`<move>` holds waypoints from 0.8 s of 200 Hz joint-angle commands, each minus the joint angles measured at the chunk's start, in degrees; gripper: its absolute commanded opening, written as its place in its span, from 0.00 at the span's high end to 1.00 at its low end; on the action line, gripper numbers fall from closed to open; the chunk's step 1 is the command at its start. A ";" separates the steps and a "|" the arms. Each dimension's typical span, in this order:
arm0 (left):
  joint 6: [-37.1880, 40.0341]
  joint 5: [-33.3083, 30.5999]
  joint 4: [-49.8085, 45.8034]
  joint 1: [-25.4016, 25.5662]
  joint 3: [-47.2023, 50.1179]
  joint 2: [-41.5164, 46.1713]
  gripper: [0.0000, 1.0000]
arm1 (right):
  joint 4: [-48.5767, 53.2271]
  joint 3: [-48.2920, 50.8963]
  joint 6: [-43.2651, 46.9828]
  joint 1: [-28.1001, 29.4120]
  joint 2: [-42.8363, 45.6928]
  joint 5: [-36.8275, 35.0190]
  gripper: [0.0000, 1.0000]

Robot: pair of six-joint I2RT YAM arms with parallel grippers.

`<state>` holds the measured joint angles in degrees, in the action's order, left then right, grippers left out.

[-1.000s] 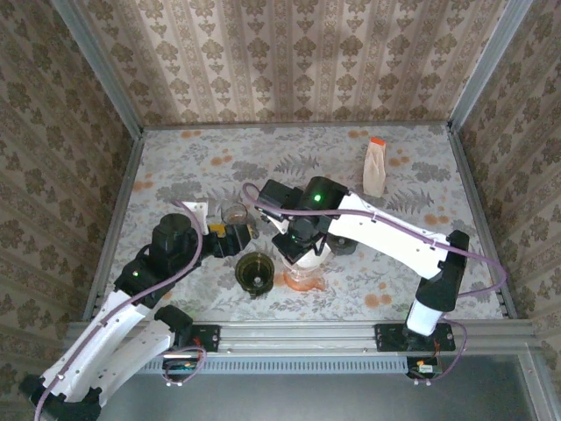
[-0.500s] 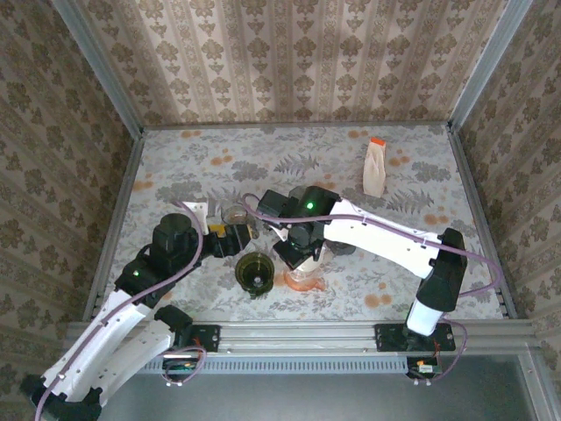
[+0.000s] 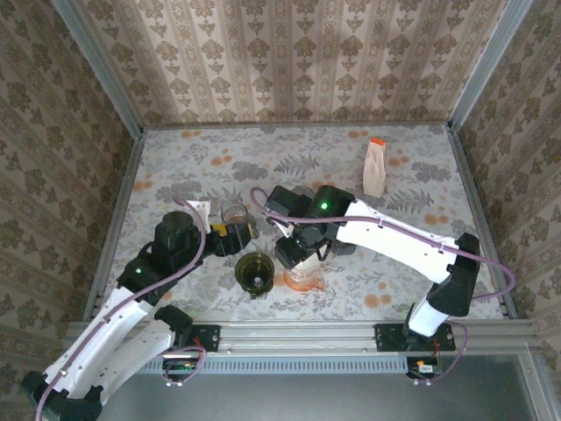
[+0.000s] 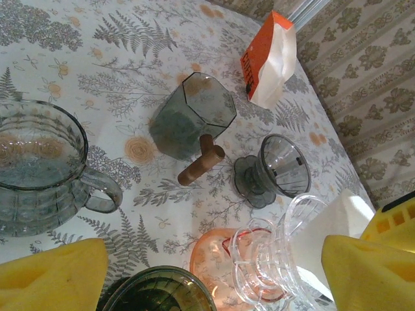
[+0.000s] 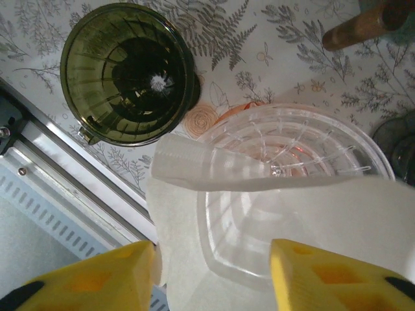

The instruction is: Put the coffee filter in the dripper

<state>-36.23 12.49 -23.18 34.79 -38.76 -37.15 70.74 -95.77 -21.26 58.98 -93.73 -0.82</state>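
Seen from the right wrist: right gripper point(image 5: 211, 275), fingers parted, released from the white coffee filter point(image 5: 311, 214) lying across the clear dripper point(image 5: 292, 139), beside a green dripper point(image 5: 126, 71). From the left wrist: left gripper point(image 4: 214, 272) spread wide, empty, facing a glass pitcher point(image 4: 39, 168) and orange bag point(image 4: 269, 58). Overhead, right elbow slightly farther right than a second ago.

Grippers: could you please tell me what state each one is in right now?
Left gripper: open, holding nothing.
Right gripper: open, coffee filter between its fingers, over the dripper.
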 commanded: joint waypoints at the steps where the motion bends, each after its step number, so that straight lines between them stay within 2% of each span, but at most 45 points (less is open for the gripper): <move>1: -0.16 1.74 1.73 -0.27 0.44 -0.79 0.13 | -0.98 0.93 -0.89 -0.27 2.62 -1.06 0.42; 38: 0.02 4.07 3.72 0.23 0.10 -3.00 0.13 | -1.99 1.92 -1.41 -0.27 5.42 -2.84 0.34; 67: 0.79 4.50 4.87 3.04 -1.16 -6.11 0.25 | -3.39 3.47 -2.02 -0.61 9.47 -5.83 0.30; 80: 1.51 4.30 4.78 4.95 -2.15 -7.88 0.31 | -4.30 5.16 -2.30 -1.50 11.64 -6.79 0.30; 93: 2.48 4.10 4.11 7.14 -3.55 -9.40 0.32 | -5.64 7.90 -2.54 -3.43 13.58 -6.96 0.31; 138: 7.92 2.01 -1.41 13.93 -9.52 -13.91 0.24 | -12.09 17.72 -1.52 -8.93 19.13 -3.69 0.32; 160: 9.12 0.31 -3.19 15.88 -11.81 -16.24 0.29 | -13.78 19.38 -0.88 -9.23 19.25 -3.58 0.41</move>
<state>-30.85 14.98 -22.83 48.88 -47.35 -51.70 60.86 -78.17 -22.68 50.00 -75.02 -5.30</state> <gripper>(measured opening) 0.735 0.637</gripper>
